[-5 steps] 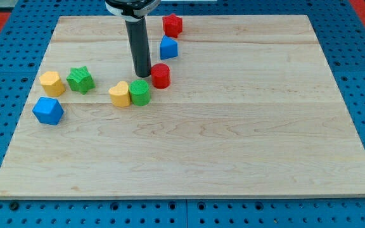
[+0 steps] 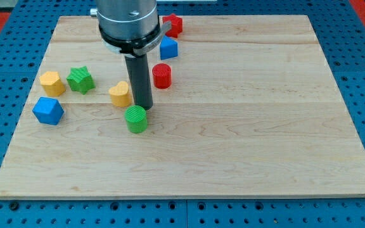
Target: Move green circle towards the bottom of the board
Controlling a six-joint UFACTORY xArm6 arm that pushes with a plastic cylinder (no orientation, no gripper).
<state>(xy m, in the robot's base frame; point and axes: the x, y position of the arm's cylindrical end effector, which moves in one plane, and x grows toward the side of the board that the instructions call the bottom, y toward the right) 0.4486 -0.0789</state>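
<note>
The green circle (image 2: pixel 136 119) is a short green cylinder standing a little left of the board's middle. My tip (image 2: pixel 144 107) is right behind it, toward the view's top, touching or nearly touching its upper right edge. The dark rod rises from there and hides part of the board behind it. A yellow heart-shaped block (image 2: pixel 120 94) lies just up and left of the green circle, apart from it.
A red cylinder (image 2: pixel 161 75) stands right of the rod. A blue block (image 2: pixel 168 47) and a red block (image 2: pixel 174 25) lie above it. At the view's left are a green star (image 2: pixel 80 80), a yellow block (image 2: pixel 52 83) and a blue block (image 2: pixel 48 110).
My tip has moved toward the view's bottom and pushed the green circle down, away from the yellow heart. The other blocks have not moved.
</note>
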